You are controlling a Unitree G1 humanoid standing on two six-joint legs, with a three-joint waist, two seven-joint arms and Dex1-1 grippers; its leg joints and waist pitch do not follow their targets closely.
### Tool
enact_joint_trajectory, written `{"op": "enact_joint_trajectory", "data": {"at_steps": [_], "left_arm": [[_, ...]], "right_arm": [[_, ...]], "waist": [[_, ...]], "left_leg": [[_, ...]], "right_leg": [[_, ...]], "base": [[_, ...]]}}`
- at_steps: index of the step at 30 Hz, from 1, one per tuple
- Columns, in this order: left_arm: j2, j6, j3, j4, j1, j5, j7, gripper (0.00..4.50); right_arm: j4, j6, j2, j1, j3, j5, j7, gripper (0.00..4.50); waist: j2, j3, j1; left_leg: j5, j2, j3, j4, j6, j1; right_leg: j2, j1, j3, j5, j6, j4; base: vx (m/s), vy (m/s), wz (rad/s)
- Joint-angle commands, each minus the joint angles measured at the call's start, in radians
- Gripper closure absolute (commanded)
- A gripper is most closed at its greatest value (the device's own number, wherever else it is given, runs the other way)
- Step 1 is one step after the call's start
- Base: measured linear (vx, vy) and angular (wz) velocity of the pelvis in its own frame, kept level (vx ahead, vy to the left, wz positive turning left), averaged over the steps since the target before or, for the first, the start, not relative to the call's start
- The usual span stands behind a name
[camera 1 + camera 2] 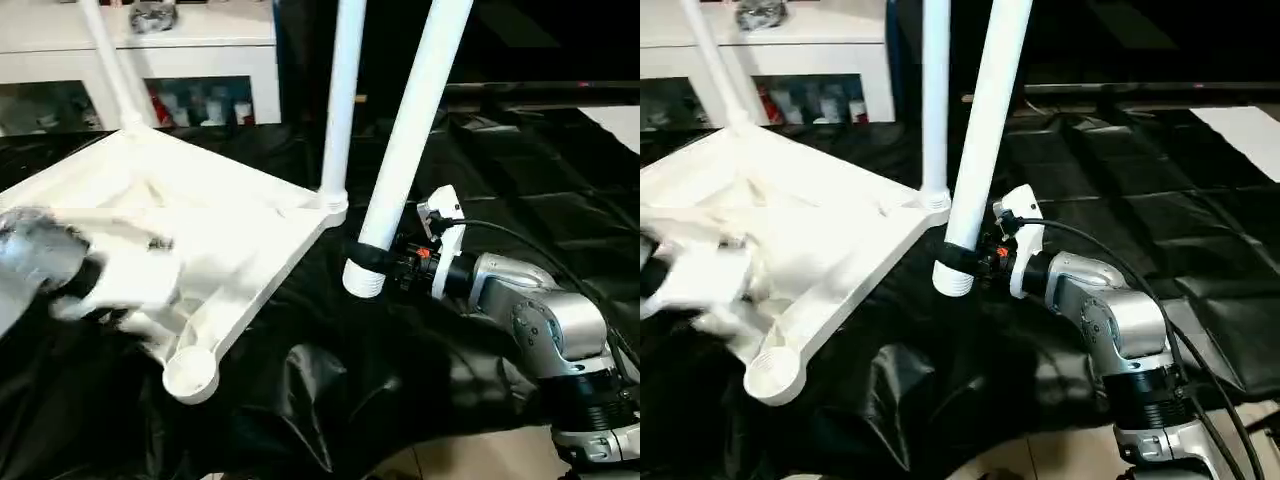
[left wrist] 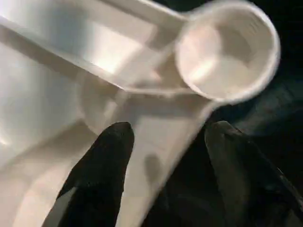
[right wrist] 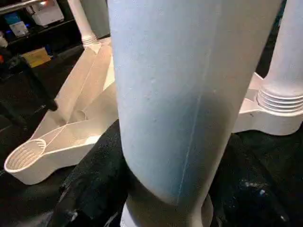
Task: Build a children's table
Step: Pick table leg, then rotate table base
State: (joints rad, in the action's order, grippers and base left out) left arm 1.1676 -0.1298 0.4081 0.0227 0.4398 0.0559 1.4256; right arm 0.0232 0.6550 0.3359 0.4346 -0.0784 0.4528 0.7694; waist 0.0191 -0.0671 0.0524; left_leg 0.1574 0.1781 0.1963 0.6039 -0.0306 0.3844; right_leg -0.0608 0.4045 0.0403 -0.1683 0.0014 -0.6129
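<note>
On my far left, my left hand [image 1: 95, 280] sits at the near edge of the tabletop [image 1: 215, 225], blurred in the head view. From its wrist camera I see its two fingers [image 2: 102, 165] spread, one over the ribbed underside and one off the rim above the black cloth [image 1: 330, 400], so they straddle the edge just short of the empty socket [image 1: 190, 375]. They look apart and not yet pressed on the plastic; I read that hand as released, poised to steady the top.

The tabletop lies upside down and tilted on the cloth-covered worktop. Two legs already stand in it: one at the far left corner [image 1: 110, 65], one at the right corner [image 1: 340, 100]. The near socket is open, its inner threads showing.

To the right, my right hand [image 1: 385, 265] is clenched around the lower end of a third leg [image 1: 410, 140], which leans up and away, its threaded foot hanging just above the cloth, apart from the tabletop.

So I judge I am on the third leg, roughly halfway through. Next I would need to swing that foot left and toward me over the open socket, bring the leg in line with the socket's axis, then seat and twist it while the left hand closes on the rim to stop the top sliding. The tilt of the top is what I would watch.
</note>
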Motion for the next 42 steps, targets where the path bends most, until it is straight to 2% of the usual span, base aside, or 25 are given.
{"op": "enact_joint_trajectory", "data": {"at_steps": [1, 8, 11, 12, 13, 14, 15, 16, 18, 21, 26, 27, 31, 32, 33, 34, 35, 37, 40, 41, 42], "left_arm": [[0.020, 0.021, 0.016, -0.004, -0.010, 0.019, 0.012, 1.68], [-0.008, 0.061, 0.040, 0.061, -0.025, 0.100, -0.024, 1.68], [-0.062, 0.014, 0.046, 0.119, -0.003, 0.139, -0.087, 1.68], [-0.083, -0.005, 0.047, 0.136, 0.005, 0.150, -0.104, 1.68], [-0.089, -0.010, 0.047, 0.140, 0.007, 0.153, -0.108, 1.68], [-0.098, -0.014, 0.047, 0.145, 0.009, 0.150, -0.109, 1.68], [-0.116, -0.023, 0.046, 0.152, 0.012, 0.153, -0.120, 1.95], [-0.126, -0.024, 0.043, 0.156, 0.013, 0.154, -0.123, 2.01], [-0.136, -0.041, 0.038, 0.154, 0.011, 0.146, -0.115, 2.05], [-0.145, -0.055, 0.033, 0.142, 0.003, 0.135, -0.106, 2.40], [-0.178, -0.147, 0.023, 0.137, 0.004, 0.123, -0.097, 2.50], [-0.184, -0.160, 0.019, 0.136, 0.005, 0.118, -0.098, 2.79], [-0.207, -0.181, 0.005, 0.127, 0.011, 0.094, -0.101, 3.06], [-0.215, -0.187, -0.001, 0.120, 0.012, 0.079, -0.100, 3.21], [-0.230, -0.208, -0.014, 0.105, 0.015, 0.057, -0.099, 3.27], [-0.242, -0.216, -0.019, 0.099, 0.019, 0.048, -0.100, 3.30], [-0.252, -0.225, -0.022, 0.093, 0.022, 0.041, -0.102, 3.37], [-0.274, -0.253, -0.026, 0.083, 0.029, 0.039, -0.108, 3.59], [-0.347, -0.287, -0.042, 0.078, 0.052, 0.017, -0.154, 3.77], [-0.364, -0.293, -0.046, 0.080, 0.057, 0.014, -0.167, 3.85], [-0.393, -0.299, -0.051, 0.085, 0.066, 0.006, -0.187, 3.85]], "right_arm": [[-0.013, -0.013, 0.005, -0.001, -0.001, -0.009, -0.002, 2.60], [-0.011, -0.017, 0.003, -0.002, -0.003, -0.012, -0.005, 2.60], [-0.008, -0.019, 0.000, -0.001, -0.003, -0.014, -0.006, 2.60], [-0.006, -0.020, -0.002, 0.000, -0.003, -0.015, -0.006, 2.60], [-0.006, -0.020, -0.002, 0.000, -0.003, -0.015, -0.006, 2.60], [-0.004, -0.021, -0.002, 0.001, -0.003, -0.016, -0.006, 2.60], [-0.004, -0.021, -0.002, 0.000, -0.004, -0.020, -0.006, 2.60], [-0.003, -0.023, 0.000, -0.003, -0.007, -0.024, -0.004, 2.60], [-0.003, -0.026, 0.002, -0.008, -0.010, -0.028, -0.003, 2.60], [-0.006, -0.024, 0.002, -0.013, -0.009, -0.028, -0.007, 2.60], [-0.002, -0.025, -0.002, -0.014, -0.007, -0.032, -0.009, 2.60], [-0.001, -0.026, -0.002, -0.014, -0.007, -0.033, -0.009, 2.60], [0.009, -0.032, -0.005, -0.012, -0.005, -0.040, -0.013, 2.60], [0.010, -0.033, -0.005, -0.012, -0.004, -0.041, -0.015, 2.60], [0.012, -0.034, -0.004, -0.012, -0.004, -0.043, -0.018, 2.60], [0.015, -0.035, -0.004, -0.011, -0.003, -0.045, -0.020, 2.60], [0.018, -0.036, -0.004, -0.010, -0.002, -0.047, -0.022, 2.60], [0.022, -0.037, -0.006, -0.007, 0.000, -0.049, -0.025, 2.60], [0.033, -0.040, -0.009, -0.003, 0.004, -0.055, -0.032, 2.60], [0.035, -0.041, -0.010, -0.002, 0.005, -0.056, -0.035, 2.60], [0.038, -0.041, -0.011, -0.001, 0.006, -0.058, -0.039, 2.60]], "waist": [[0.016, 0.064, -0.001], [0.016, 0.063, -0.001], [0.016, 0.064, -0.003], [0.020, 0.065, 0.001], [0.019, 0.065, -0.001], [0.019, 0.066, 0.001], [0.017, 0.066, -0.002], [0.016, 0.067, -0.001], [0.015, 0.066, -0.001], [0.016, 0.065, 0.001], [0.016, 0.064, 0.003], [0.016, 0.064, 0.002], [0.014, 0.063, 0.003], [0.014, 0.062, 0.001], [0.015, 0.063, 0.000], [0.010, 0.063, -0.002], [0.013, 0.063, -0.002], [0.012, 0.063, -0.006], [0.005, 0.065, -0.011], [0.006, 0.065, -0.012], [0.002, 0.065, -0.013]], "left_leg": [[0.472, 0.047, -0.041, -0.081, -0.099, -0.051], [0.484, 0.045, -0.040, -0.080, -0.101, -0.052], [0.480, 0.045, -0.040, -0.080, -0.101, -0.052], [0.487, 0.045, -0.039, -0.077, -0.104, -0.059], [0.488, 0.044, -0.039, -0.077, -0.104, -0.059], [0.482, 0.045, -0.043, -0.079, -0.104, -0.053], [0.481, 0.045, -0.044, -0.082, -0.102, -0.048], [0.479, 0.045, -0.043, -0.081, -0.101, -0.050], [0.477, 0.044, -0.042, -0.078, -0.096, -0.051], [0.475, 0.044, -0.041, -0.076, -0.089, -0.054], [0.491, 0.044, -0.042, -0.077, -0.093, -0.057], [0.493, 0.044, -0.042, -0.077, -0.093, -0.057], [0.498, 0.043, -0.045, -0.076, -0.088, -0.056], [0.499, 0.043, -0.048, -0.079, -0.088, -0.051], [0.500, 0.043, -0.048, -0.079, -0.088, -0.050], [0.501, 0.042, -0.048, -0.079, -0.088, -0.050], [0.504, 0.043, -0.049, -0.078, -0.088, -0.052], [0.498, 0.041, -0.049, -0.078, -0.086, -0.047], [0.474, 0.038, -0.047, -0.074, -0.077, -0.044], [0.465, 0.038, -0.046, -0.072, -0.074, -0.045], [0.455, 0.037, -0.045, -0.070, -0.068, -0.044]], "right_leg": [[-0.076, -0.004, -0.043, -0.526, -0.144, 0.090], [-0.075, -0.004, -0.043, -0.515, -0.153, 0.091], [-0.075, -0.005, -0.043, -0.515, -0.153, 0.090], [-0.075, -0.001, -0.043, -0.519, -0.153, 0.091], [-0.075, -0.002, -0.043, -0.514, -0.155, 0.092], [-0.077, -0.007, -0.042, -0.498, -0.160, 0.089], [-0.075, -0.012, -0.041, -0.490, -0.162, 0.086], [-0.076, -0.010, -0.041, -0.485, -0.162, 0.087], [-0.078, -0.009, -0.043, -0.497, -0.163, 0.091], [-0.078, -0.006, -0.043, -0.518, -0.160, 0.095], [-0.076, -0.004, -0.040, -0.528, -0.156, 0.096], [-0.076, -0.004, -0.041, -0.530, -0.156, 0.096], [-0.079, -0.005, -0.038, -0.561, -0.145, 0.102], [-0.079, -0.009, -0.036, -0.563, -0.142, 0.100], [-0.079, -0.010, -0.035, -0.565, -0.141, 0.100], [-0.078, -0.010, -0.034, -0.564, -0.140, 0.100], [-0.080, -0.009, -0.034, -0.567, -0.141, 0.102], [-0.078, -0.012, -0.033, -0.554, -0.145, 0.100], [-0.079, -0.016, -0.033, -0.558, -0.140, 0.101], [-0.079, -0.013, -0.034, -0.560, -0.140, 0.103], [-0.078, -0.014, -0.033, -0.557, -0.143, 0.102]], "base": [[0.000, 0.000, 0.00], [0.000, 0.000, 0.00], [0.000, 0.000, 0.00], [0.000, 0.000, 0.00], [0.000, 0.000, 0.00], [0.000, 0.000, 0.00], [0.000, 0.000, 0.00], [0.000, 0.000, 0.00], [0.000, 0.000, 0.00], [0.000, 0.000, 0.00], [0.000, 0.000, 0.00], [0.000, 0.000, 0.00], [0.000, 0.000, 0.00], [0.000, 0.000, 0.00], [0.000, 0.000, 0.00], [0.000, 0.000, 0.00], [0.000, 0.000, 0.00], [0.000, 0.000, 0.00], [0.000, 0.000, 0.00], [0.000, 0.000, 0.00], [0.000, 0.000, 0.00]]}}
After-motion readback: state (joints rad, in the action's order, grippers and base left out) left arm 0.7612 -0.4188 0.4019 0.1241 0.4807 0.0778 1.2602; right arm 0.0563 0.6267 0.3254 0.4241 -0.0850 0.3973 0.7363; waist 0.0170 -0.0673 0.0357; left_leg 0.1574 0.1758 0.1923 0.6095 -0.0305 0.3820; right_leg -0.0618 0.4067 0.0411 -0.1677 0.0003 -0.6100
